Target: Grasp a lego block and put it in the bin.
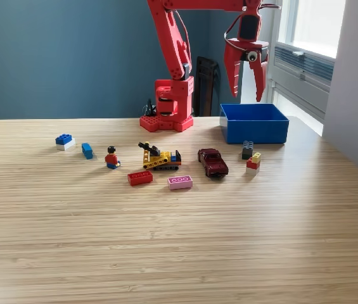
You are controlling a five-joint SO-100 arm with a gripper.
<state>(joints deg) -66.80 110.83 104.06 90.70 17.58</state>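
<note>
The bin [254,123] is set at the exterior view's right, long axis running left to right. The gripper [247,85] is seen spread wide above it, apparently empty. Bricks are scattered nearby: a red brick [140,178], a pink brick [180,182].

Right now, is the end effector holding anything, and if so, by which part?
Nothing is held. The end effector hangs open and empty above the blue bin; the bricks lie on the table.
</note>
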